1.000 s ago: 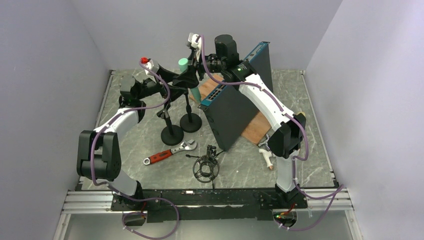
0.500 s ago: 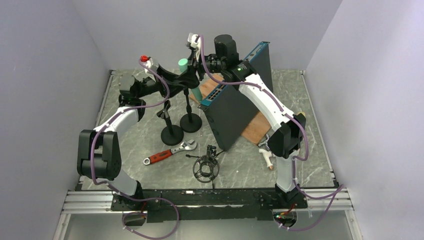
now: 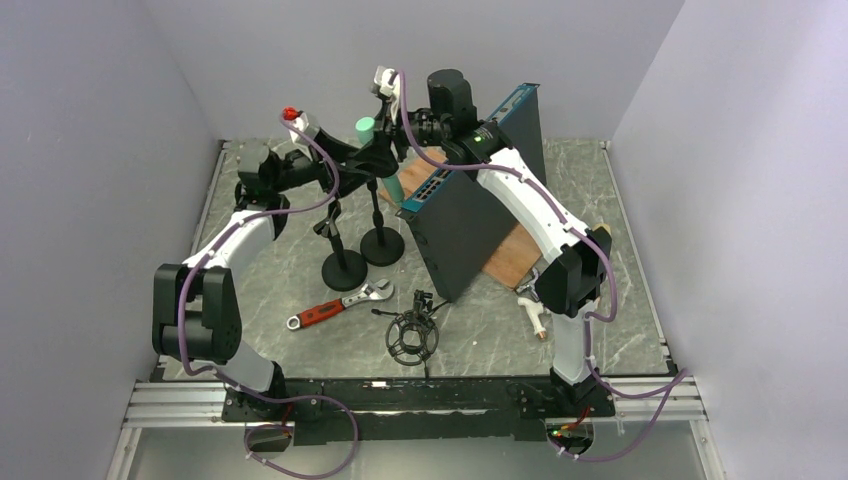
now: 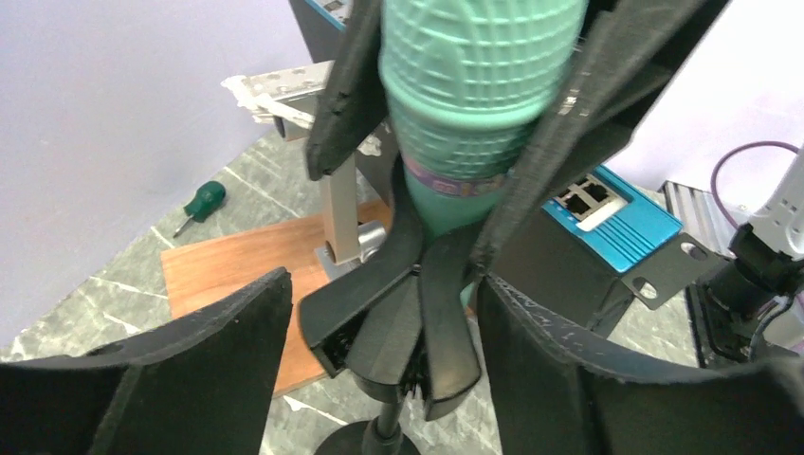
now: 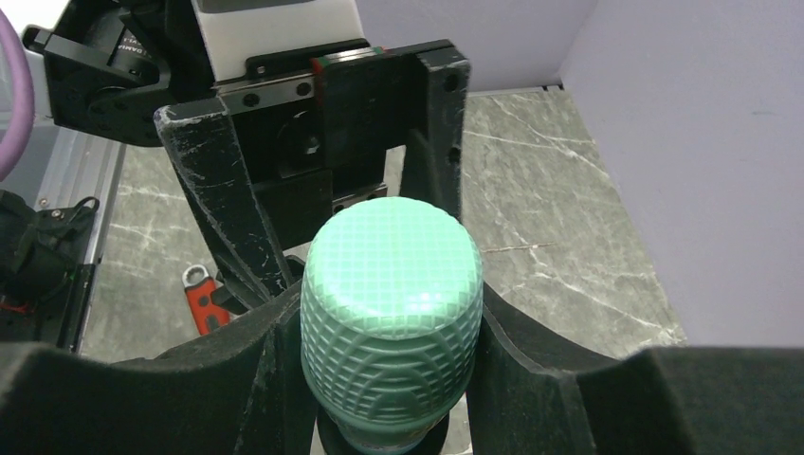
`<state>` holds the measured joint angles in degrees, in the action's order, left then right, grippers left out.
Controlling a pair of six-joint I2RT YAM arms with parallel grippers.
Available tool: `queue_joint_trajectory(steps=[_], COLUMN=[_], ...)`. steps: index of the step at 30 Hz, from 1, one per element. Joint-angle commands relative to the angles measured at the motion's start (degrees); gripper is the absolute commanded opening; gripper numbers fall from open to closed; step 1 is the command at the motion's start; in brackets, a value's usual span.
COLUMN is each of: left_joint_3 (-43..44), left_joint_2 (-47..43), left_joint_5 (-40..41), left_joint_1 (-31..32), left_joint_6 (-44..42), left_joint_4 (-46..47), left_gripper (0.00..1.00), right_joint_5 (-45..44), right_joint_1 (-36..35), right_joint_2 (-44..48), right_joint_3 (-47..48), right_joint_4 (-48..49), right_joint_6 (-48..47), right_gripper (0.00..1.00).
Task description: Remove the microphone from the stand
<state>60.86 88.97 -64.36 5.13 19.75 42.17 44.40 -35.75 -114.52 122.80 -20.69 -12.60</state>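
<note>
Right wrist view showed the right gripper closed on the head of the green microphone at frame centre, its long axis running up toward the lens, out of the clip on the stand below, while the left gripper stood wide open either side of that clip, gripping nothing.

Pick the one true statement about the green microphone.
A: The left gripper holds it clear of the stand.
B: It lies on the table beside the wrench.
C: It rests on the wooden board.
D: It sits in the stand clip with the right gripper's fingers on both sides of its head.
D: the microphone tapers down into the stand clip, and the right gripper presses its head from both sides.
</note>
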Motion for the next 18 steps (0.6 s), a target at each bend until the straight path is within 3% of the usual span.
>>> queue_joint_trajectory(steps=[1,3,13,18], left_joint_3=[0.0,0.1,0.1,-0.7], left_joint_2=[-2.7,-2.9,-2.1,0.8], left_joint_5=[2.1,1.7,-3.1,-5.6], left_joint_1=[-1.1,-1.4,-2.9,-3.8], left_joint_6=[1.0,2.3,3.1,12.7], left_joint_4=[3.9,5.0,6.1,18.7], left_gripper=[0.87,0.91,0.92,0.95], right_joint_5=[2.5,2.5,2.5,2.8], right_joint_1=[-1.6,-1.6,-1.4,-1.3], right_joint_2=[2.1,2.1,2.2,1.9], right_joint_3=[1.9,1.3,0.7,0.5], right_joint_4=[-2.6,-2.4,-2.5,-2.3], right_joint_6=[3.4,3.5,3.4,3.7], right_gripper=[0.0,0.0,0.0,0.0])
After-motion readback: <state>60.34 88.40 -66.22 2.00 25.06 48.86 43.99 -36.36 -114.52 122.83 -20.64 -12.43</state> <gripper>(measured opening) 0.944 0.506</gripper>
